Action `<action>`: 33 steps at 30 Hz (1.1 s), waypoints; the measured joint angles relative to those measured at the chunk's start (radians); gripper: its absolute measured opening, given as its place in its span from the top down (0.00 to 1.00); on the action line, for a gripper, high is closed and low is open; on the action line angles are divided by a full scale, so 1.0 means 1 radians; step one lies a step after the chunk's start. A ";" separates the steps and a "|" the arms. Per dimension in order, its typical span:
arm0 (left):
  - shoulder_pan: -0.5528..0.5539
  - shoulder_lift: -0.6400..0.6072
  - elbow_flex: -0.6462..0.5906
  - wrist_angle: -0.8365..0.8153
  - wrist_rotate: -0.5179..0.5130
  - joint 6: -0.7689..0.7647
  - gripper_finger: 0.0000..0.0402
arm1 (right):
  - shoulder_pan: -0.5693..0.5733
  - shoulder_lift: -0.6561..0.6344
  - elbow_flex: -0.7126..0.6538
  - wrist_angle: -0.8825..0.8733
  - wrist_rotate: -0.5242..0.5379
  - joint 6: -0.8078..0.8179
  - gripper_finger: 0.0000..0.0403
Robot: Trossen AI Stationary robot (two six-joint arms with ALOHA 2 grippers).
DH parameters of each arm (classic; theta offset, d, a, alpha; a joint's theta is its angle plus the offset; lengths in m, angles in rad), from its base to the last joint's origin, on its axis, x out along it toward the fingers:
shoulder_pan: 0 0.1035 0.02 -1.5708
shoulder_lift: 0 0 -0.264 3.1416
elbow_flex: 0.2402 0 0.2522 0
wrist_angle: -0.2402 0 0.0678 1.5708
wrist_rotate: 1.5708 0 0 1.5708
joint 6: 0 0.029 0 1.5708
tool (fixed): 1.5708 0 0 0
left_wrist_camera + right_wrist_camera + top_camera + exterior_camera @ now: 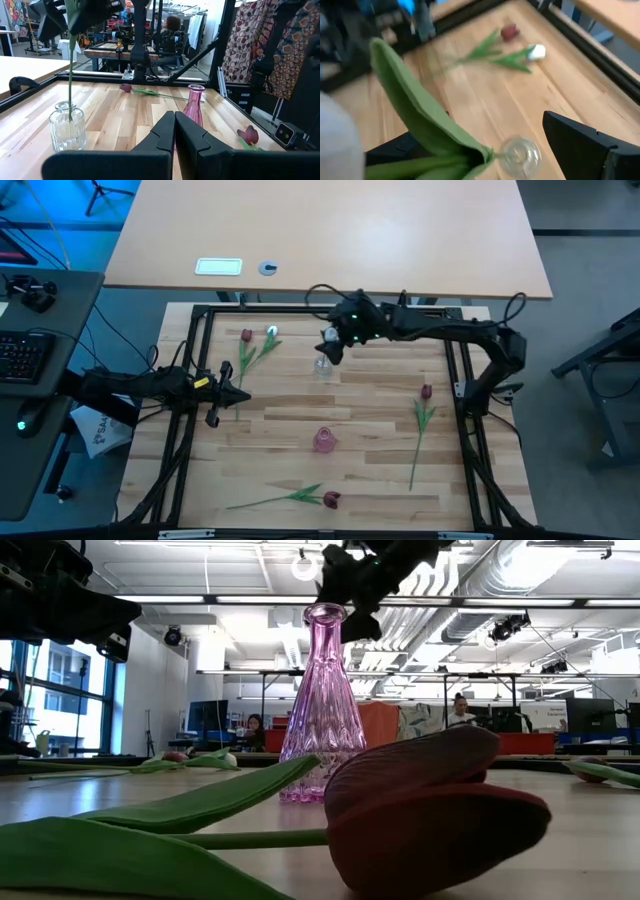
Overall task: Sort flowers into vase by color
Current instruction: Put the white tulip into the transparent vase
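My right gripper (330,345) hovers over the clear glass vase (322,367), fingers open. A white tulip stands with its stem (70,75) down in that vase (66,132). Its leaf (420,120) and blurred white head (335,145) lie close before the right wrist camera. My left gripper (235,395) waits shut at the table's left side. The pink vase (324,440) stands upright near the middle. One red (246,335) and one white tulip (272,332) lie at far left. Two more red tulips (427,392) (331,500) lie flat at the right and near edge. My right gripper has its fingers wide apart above the clear vase (520,156). The white tulip's stem (420,167) and leaf pass in front of one finger (395,147). Whether they touch it cannot be told. The stem's lower end is in the vase mouth.
A black frame (190,340) rims the wooden table. Bare wood lies between the two vases. In the low view the near red tulip (430,810) fills the foreground before the pink vase (322,705). People sit in the room behind.
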 joint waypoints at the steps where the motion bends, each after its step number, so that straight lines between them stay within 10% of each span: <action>1: 0.000 0.000 0.000 0.000 0.000 0.000 1.00 | -0.001 0.018 0.032 -0.049 -0.008 -0.029 0.21; 33: 0.000 0.000 0.000 0.000 0.000 0.000 1.00 | -0.092 -0.106 0.131 -0.721 -0.101 -0.416 0.21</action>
